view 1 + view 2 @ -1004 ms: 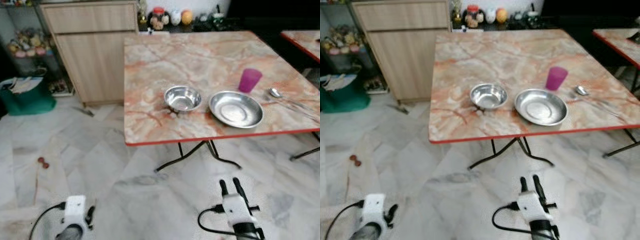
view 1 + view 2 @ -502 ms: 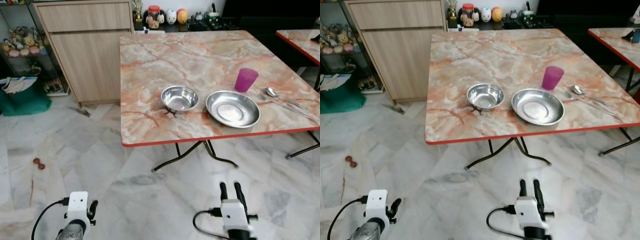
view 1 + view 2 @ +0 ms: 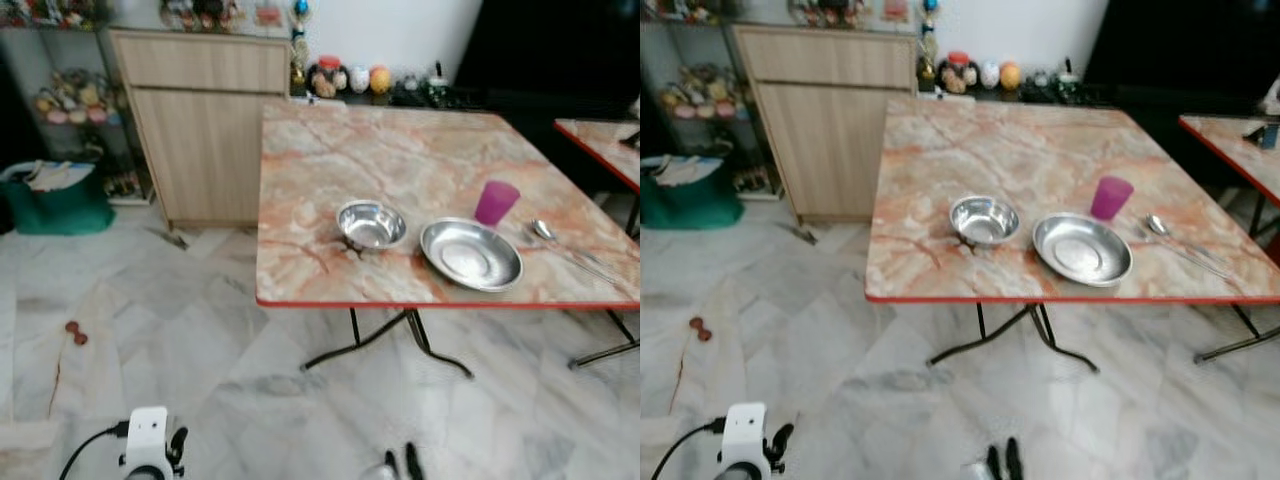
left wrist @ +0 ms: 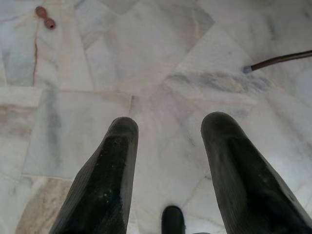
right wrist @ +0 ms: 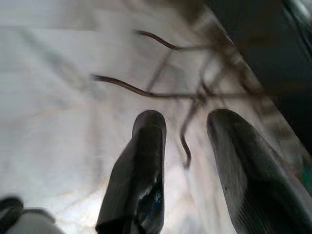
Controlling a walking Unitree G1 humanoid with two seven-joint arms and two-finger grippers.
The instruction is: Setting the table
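— Marble-patterned, that table (image 3: 400, 150); what stood on it?
— A steel bowl (image 3: 371, 223) beside a steel plate (image 3: 470, 254), a purple cup (image 3: 496, 202) behind the plate, perhaps a spoon (image 3: 545, 232) to its right.
— And the grippers?
— The left gripper (image 4: 168, 165) and right gripper (image 5: 187, 161) hung low over the floor (image 3: 200, 340), fingers parted, holding nothing.

We catch the right gripper (image 3: 400, 464) cut off at the bottom edge, just black tips showing. The left gripper (image 3: 176, 447) is half lost behind its white housing. Right wrist view smears the table legs (image 5: 190, 92). Upper centre, the shelf ornaments (image 3: 345, 78) are too blurred to name.
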